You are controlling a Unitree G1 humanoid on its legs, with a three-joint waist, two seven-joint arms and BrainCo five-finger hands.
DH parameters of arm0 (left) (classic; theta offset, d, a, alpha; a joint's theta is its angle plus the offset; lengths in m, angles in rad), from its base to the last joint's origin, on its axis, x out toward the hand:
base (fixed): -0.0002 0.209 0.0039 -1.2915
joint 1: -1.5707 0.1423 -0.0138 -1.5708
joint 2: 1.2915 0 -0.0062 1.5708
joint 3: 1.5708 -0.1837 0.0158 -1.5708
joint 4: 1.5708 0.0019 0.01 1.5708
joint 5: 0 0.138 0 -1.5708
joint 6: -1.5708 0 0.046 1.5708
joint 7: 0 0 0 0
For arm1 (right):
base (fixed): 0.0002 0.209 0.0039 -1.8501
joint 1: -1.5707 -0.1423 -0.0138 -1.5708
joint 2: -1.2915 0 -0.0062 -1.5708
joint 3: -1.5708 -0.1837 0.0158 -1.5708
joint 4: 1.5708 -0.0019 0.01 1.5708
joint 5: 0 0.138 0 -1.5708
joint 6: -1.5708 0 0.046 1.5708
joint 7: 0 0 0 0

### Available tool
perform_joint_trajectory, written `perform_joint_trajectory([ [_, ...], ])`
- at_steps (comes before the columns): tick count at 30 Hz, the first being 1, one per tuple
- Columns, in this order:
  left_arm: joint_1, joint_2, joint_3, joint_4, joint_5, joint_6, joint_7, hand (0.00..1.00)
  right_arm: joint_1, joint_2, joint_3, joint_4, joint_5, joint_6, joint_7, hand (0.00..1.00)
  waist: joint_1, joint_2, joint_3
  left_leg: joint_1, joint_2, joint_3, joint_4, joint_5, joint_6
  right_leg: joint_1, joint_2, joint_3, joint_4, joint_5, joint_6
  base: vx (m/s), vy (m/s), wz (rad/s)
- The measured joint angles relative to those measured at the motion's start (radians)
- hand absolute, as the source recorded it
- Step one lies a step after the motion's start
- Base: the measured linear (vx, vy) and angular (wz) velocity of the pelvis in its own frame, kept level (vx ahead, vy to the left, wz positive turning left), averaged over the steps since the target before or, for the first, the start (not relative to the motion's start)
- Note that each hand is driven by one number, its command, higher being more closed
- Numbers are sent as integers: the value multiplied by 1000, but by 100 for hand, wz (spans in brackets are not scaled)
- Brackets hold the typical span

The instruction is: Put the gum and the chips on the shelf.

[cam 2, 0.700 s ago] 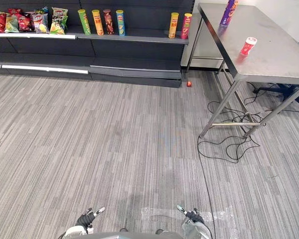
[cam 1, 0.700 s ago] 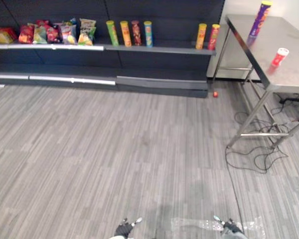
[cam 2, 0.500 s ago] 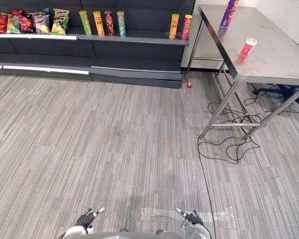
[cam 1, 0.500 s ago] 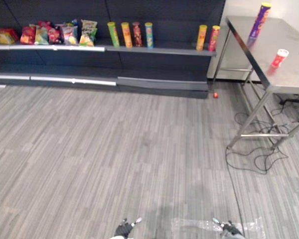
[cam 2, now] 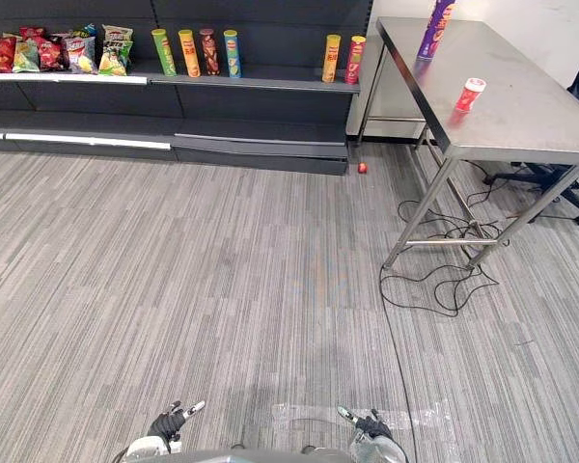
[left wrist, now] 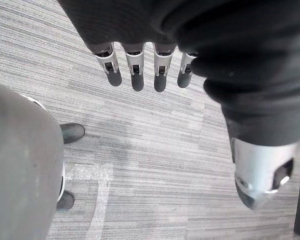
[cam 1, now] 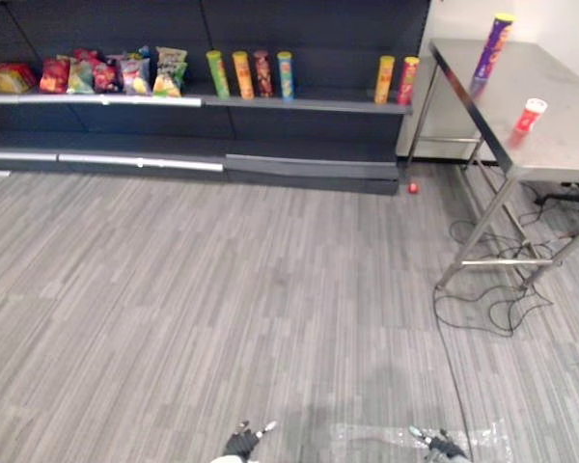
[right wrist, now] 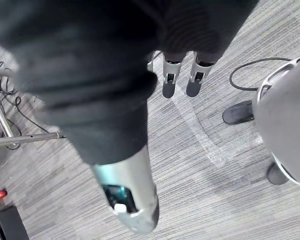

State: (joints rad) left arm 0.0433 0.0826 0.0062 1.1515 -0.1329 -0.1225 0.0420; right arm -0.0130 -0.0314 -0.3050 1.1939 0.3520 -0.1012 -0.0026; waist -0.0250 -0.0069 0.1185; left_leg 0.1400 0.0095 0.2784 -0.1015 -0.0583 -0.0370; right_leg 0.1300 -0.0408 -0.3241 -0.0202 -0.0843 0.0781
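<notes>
Wrist views show left hand (left wrist: 136, 65), right hand (right wrist: 171, 75) straightened over floor (left wrist: 165, 150).

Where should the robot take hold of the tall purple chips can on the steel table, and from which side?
Probably around the middle of the purple chips can, coming from the long edge of the table that faces the open floor. The can stands upright, a slim cylinder close to that edge, so a wrap-around grasp suits its round wall. The red gum bottle stands apart, nearer the robot.

The left robot hand (left wrist: 136, 70) and right robot hand (right wrist: 170, 76) have silver fingers, dark rounded tips and dark ribbed covers.
</notes>
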Motion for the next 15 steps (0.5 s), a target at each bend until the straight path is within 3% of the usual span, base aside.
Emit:
perform_joint_trajectory([
  [15,-1,0,-1,2,0,-1,0,0,14,-1,-2,1,2,-2,2,0,-1,0,0,0,-1,6,0,3,4,6,0,-25,-11,0,0,-13,-11,0],
])
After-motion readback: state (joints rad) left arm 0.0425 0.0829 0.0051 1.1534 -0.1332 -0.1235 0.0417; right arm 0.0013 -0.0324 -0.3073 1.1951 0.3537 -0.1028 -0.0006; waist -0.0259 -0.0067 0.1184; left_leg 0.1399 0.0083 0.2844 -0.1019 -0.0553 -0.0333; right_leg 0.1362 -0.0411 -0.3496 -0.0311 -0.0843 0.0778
